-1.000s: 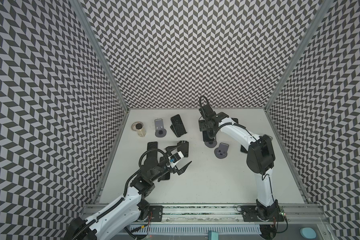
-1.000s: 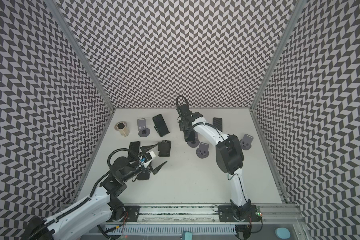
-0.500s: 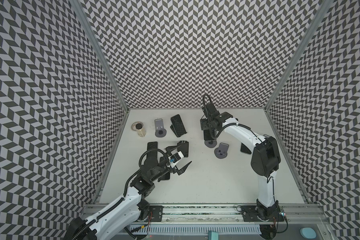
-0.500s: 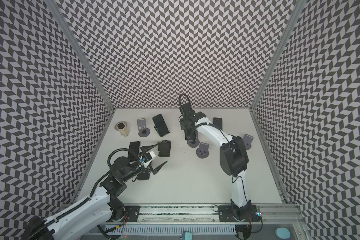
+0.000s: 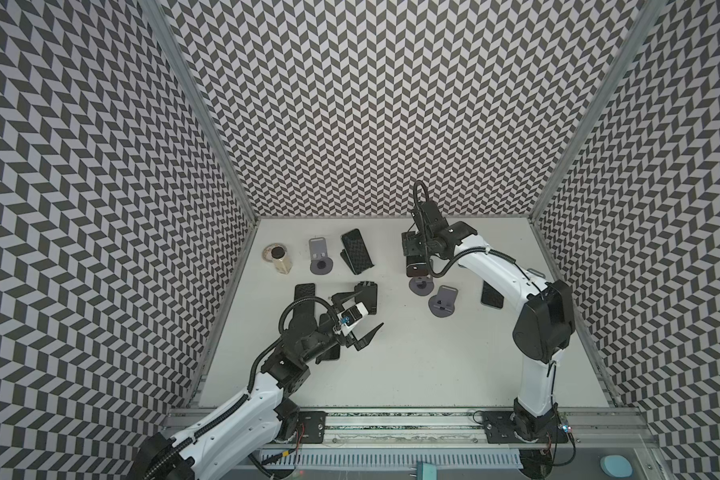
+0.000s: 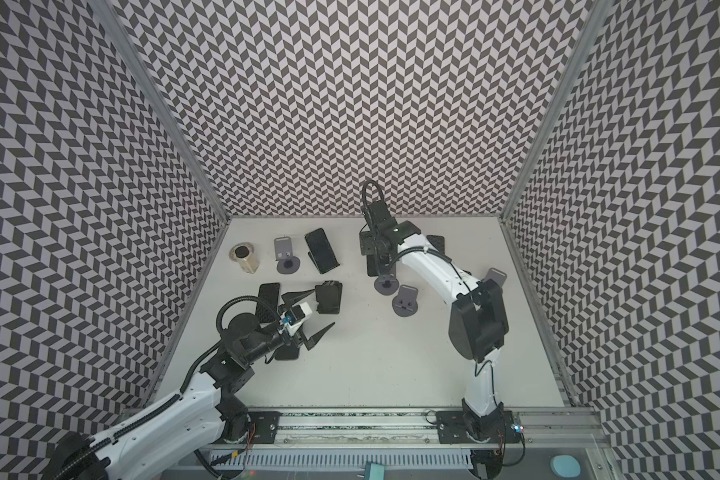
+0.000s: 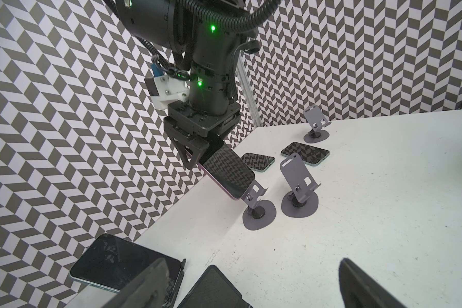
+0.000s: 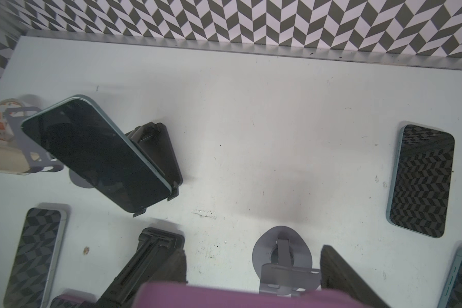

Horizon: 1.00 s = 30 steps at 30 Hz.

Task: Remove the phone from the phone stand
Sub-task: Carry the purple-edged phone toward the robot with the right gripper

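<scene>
You have the phone [image 7: 226, 170], centre of the left wrist view, gripped at its upper end by the right gripper [image 7: 204, 152]. It is tilted, with its lower edge at the lip of the phone stand [image 7: 256, 198]. Removal judged incomplete. The left gripper [image 5: 371, 306] is spread wide and empty.

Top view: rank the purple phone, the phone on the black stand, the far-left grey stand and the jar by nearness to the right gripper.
1. purple phone: in the right gripper.
2. phone on the black stand: just left.
3. far-left grey stand: further left.
4. jar: by the left wall.
</scene>
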Available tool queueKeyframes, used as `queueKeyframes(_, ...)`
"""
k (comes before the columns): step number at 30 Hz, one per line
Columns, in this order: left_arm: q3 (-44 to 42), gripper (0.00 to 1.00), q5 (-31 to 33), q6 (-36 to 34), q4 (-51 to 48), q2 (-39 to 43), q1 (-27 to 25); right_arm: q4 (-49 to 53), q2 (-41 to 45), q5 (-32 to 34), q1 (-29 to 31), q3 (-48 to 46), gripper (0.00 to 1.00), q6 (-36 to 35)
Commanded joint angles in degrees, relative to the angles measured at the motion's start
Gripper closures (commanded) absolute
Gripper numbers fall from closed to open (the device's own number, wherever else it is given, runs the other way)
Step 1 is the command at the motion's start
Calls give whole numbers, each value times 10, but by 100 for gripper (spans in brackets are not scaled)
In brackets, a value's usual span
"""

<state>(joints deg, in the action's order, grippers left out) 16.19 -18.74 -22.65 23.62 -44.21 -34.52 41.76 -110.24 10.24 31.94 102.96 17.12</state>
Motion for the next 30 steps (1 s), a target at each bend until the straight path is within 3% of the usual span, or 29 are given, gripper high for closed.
queueKeyframes(1, 8, 0, -7, -2, -19, 2, -4, -19, 54, -31, -2, -17, 36, 11)
queueKeyframes(8, 23, 0, -7, 8, -55, 22, -8, -6, 119, -65, 4, -66, 38, 43)
queueKeyframes(15, 54, 0, 2, -8, -109, 31, -49, 9, 183, -73, 28, -120, 39, 76)
queueKeyframes(30, 52, 0, 0, -6, -214, 103, -129, 4, 278, -64, 162, -256, 40, 184)
